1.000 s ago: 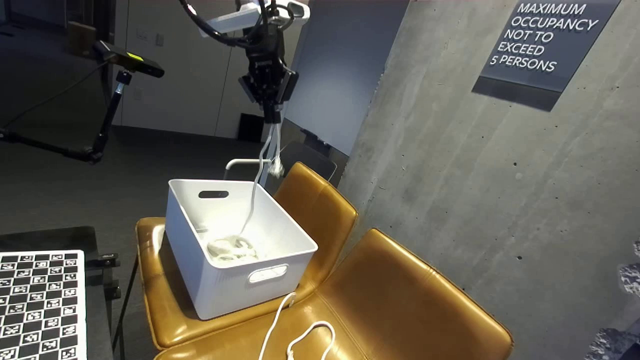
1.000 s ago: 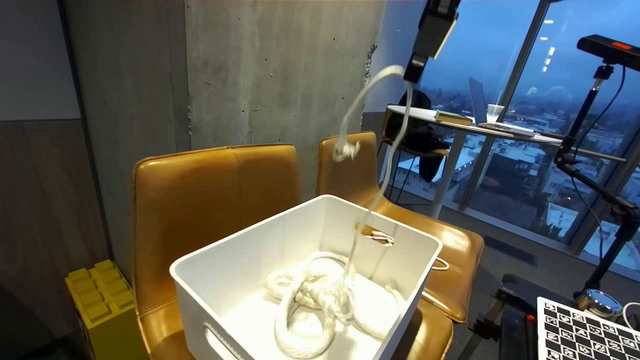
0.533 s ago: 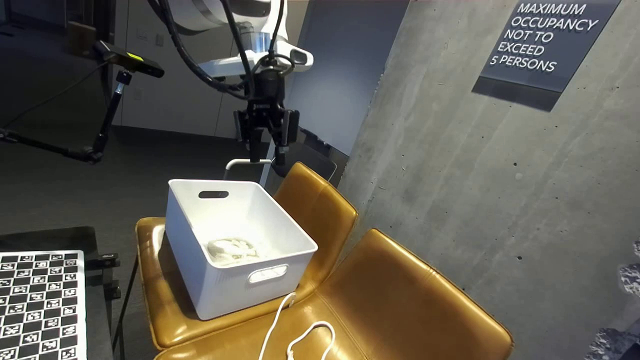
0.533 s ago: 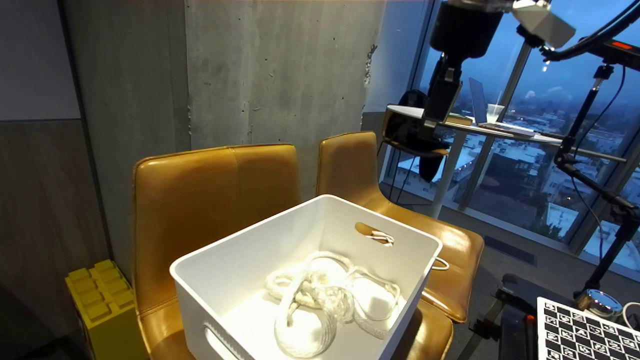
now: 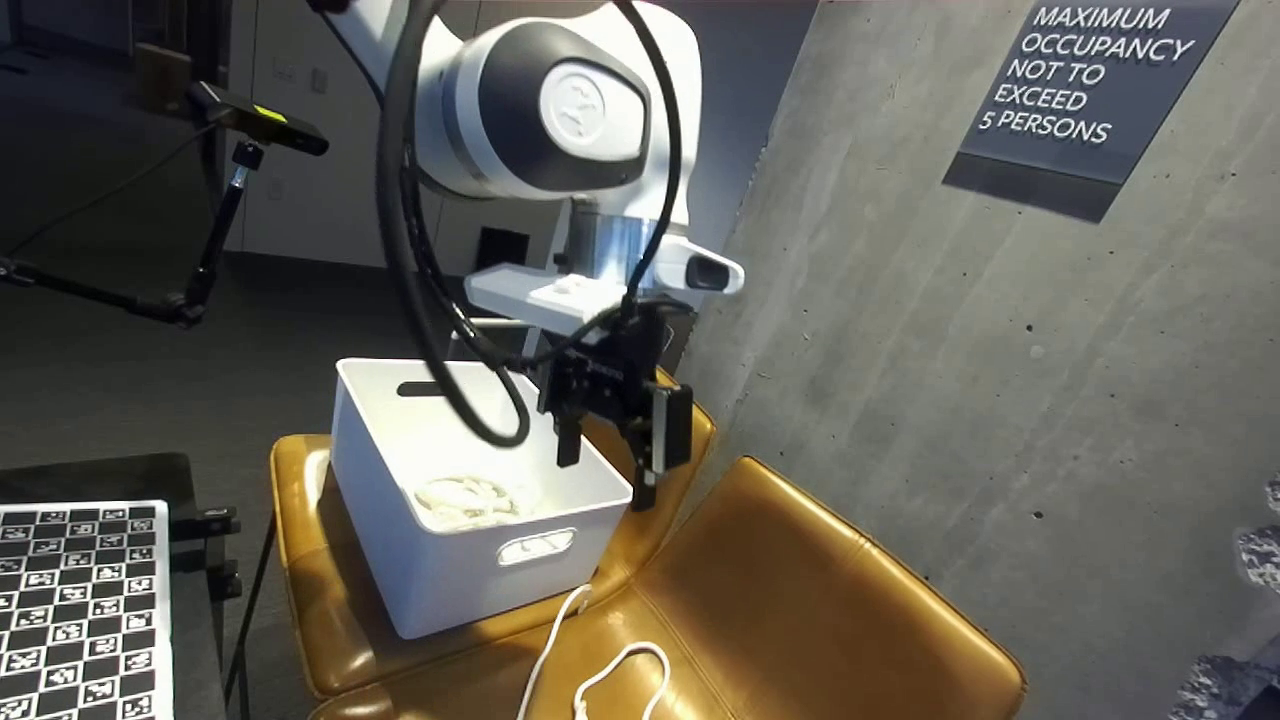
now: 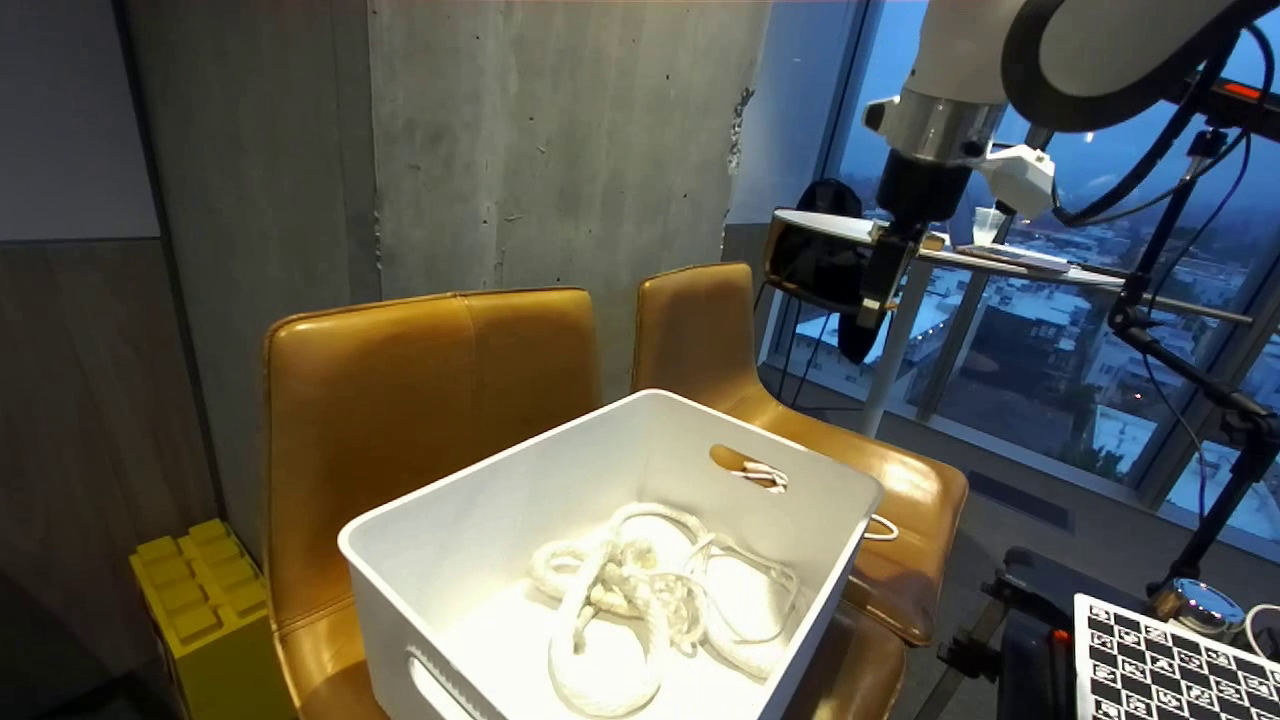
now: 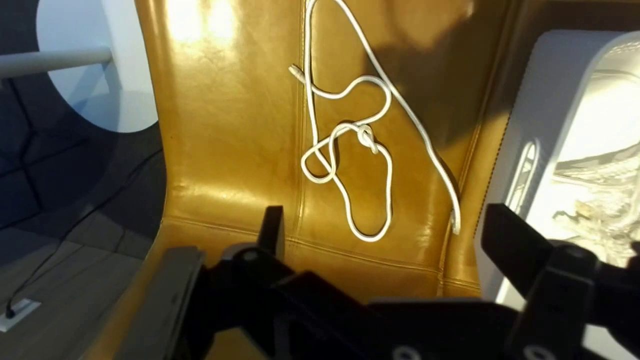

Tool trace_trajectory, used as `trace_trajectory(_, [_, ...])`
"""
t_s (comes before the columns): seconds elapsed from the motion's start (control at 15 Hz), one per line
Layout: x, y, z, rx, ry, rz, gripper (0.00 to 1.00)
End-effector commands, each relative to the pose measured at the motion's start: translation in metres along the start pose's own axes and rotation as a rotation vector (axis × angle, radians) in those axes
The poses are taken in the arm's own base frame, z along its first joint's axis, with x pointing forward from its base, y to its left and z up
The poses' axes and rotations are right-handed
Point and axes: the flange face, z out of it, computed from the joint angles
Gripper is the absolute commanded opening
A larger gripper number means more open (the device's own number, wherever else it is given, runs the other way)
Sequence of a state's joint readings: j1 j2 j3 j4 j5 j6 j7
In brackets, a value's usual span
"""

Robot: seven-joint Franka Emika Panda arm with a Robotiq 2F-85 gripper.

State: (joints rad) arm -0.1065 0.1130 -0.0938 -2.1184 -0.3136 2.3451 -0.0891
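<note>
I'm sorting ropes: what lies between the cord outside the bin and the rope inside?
In the wrist view, tan chair leather and the white bin wall with its handle slot lie between cord and rope.

An office, by its look a meeting room: a sign (image 5: 1090, 85) on the concrete wall (image 5: 930, 330) limits occupancy to 5 persons, and tan chairs (image 6: 430, 390) stand near the wall. Beyond them, a table (image 6: 830, 225) bears a laptop (image 6: 1020, 260) and a cup (image 6: 987, 228) beside tall windows (image 6: 1100, 260) that look over a city (image 6: 1018, 325). A mounted camera (image 5: 262, 122) and a marker-printed board (image 5: 80, 605) add a touch of lab
</note>
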Motion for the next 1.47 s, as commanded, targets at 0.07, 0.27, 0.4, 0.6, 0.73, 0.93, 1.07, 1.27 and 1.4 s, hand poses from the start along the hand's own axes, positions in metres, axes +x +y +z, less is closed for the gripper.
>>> trace_trajectory(0.07, [0.007, 0.040, 0.053, 0.097, 0.007, 0.106, 1.00])
trace_trajectory(0.27, [0.012, 0.054, 0.094, 0.129, -0.011, 0.184, 1.00])
trace_trajectory(0.4, [0.014, 0.054, 0.125, 0.140, -0.035, 0.213, 1.00])
trace_trajectory(0.6, [0.016, 0.047, 0.166, 0.159, -0.076, 0.253, 1.00])
trace_trajectory(0.73, [0.017, 0.042, 0.191, 0.158, -0.106, 0.257, 1.00])
trace_trajectory(0.93, [0.024, 0.043, 0.226, 0.144, -0.140, 0.260, 1.00])
trace_trajectory(1.07, [0.027, 0.044, 0.247, 0.133, -0.156, 0.260, 1.00])
trace_trajectory(1.27, [0.035, 0.048, 0.273, 0.116, -0.170, 0.268, 1.00])
trace_trajectory(1.4, [0.042, 0.049, 0.286, 0.100, -0.171, 0.270, 1.00])
